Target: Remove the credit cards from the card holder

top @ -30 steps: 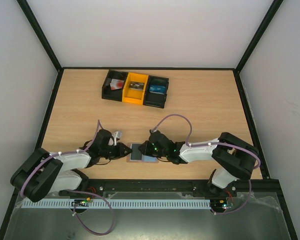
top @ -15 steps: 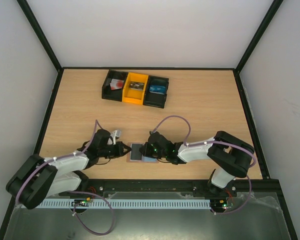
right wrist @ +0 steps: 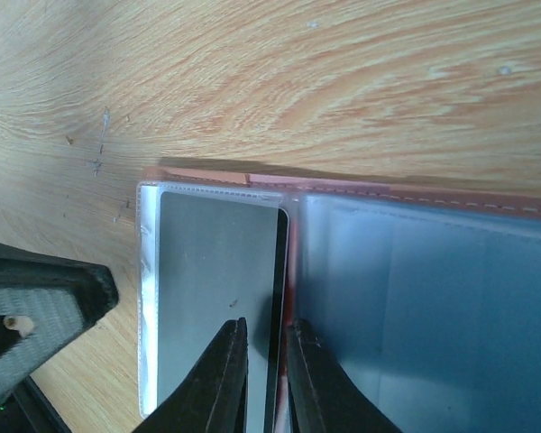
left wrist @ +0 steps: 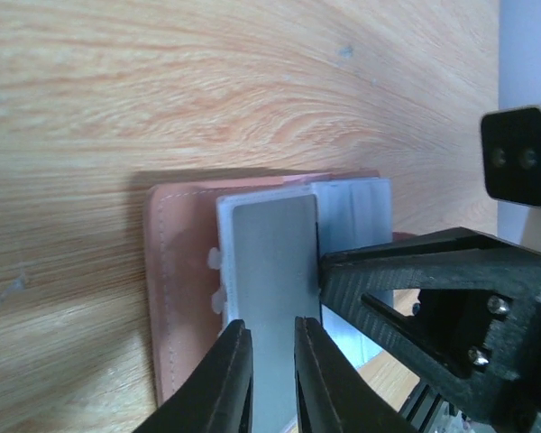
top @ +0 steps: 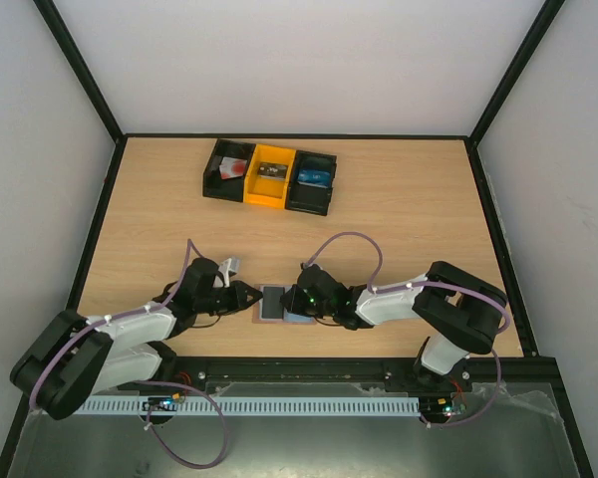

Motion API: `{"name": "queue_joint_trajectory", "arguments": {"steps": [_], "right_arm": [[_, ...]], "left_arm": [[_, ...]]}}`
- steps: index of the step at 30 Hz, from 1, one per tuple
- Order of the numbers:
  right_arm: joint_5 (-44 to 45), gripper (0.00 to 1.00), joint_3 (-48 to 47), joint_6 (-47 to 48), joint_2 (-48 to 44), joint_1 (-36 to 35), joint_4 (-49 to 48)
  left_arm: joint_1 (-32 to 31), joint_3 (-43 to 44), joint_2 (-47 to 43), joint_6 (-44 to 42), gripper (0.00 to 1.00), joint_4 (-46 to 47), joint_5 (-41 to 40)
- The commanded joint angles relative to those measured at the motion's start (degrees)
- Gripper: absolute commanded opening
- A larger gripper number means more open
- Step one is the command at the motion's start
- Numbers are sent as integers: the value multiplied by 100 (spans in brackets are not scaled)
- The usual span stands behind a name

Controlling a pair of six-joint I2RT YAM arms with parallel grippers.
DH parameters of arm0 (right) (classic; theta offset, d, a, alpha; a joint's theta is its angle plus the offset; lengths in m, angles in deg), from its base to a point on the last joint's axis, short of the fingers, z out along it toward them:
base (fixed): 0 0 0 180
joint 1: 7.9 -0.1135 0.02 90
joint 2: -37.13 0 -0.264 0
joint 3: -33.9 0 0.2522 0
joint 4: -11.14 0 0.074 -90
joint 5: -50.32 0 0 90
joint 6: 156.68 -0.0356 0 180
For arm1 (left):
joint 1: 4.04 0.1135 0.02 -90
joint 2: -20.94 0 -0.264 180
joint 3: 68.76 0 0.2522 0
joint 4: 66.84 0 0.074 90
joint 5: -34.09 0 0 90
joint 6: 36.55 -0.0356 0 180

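The card holder [top: 276, 302] lies open and flat near the table's front edge, between my two grippers. In the left wrist view its brown rim [left wrist: 176, 298] frames a clear pocket holding a grey-looking card [left wrist: 270, 262]. My left gripper [left wrist: 273, 329] [top: 247, 297] has its tips on that pocket, jaws a narrow gap apart. My right gripper [right wrist: 266, 329] [top: 295, 298] rests at the holder's fold, jaws narrowly apart, straddling the card's dark edge [right wrist: 281, 271]. The other pocket [right wrist: 433, 316] looks bluish. I see no card clamped.
Three small bins stand at the back: black [top: 227, 169], orange [top: 270, 175], black [top: 312, 180], with small items inside. The right gripper's black finger [left wrist: 415, 280] shows in the left wrist view, close beside my left fingers. Black frame rails edge the table.
My left arm has risen slightly, its tips still at the holder's left edge. My right gripper has stayed over the holder. The holder has not moved.
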Motion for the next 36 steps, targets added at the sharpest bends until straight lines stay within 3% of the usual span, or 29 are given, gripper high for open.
{"name": "queue_joint_trajectory", "arguments": {"steps": [1, 8, 18, 36], "right_arm": [[95, 14, 136, -62, -53, -34, -82], [103, 14, 185, -44, -101, -35, -110], [30, 13, 261, -92, -10, -27, -437], [60, 11, 281, -109, 57, -33, -643]], "left_arm": [[-60, -94, 341, 71, 14, 435, 71], [-186, -99, 787, -37, 3, 467, -164], [-297, -116, 414, -51, 3, 149, -585], [-713, -175, 745, 0, 3, 268, -1005]]}}
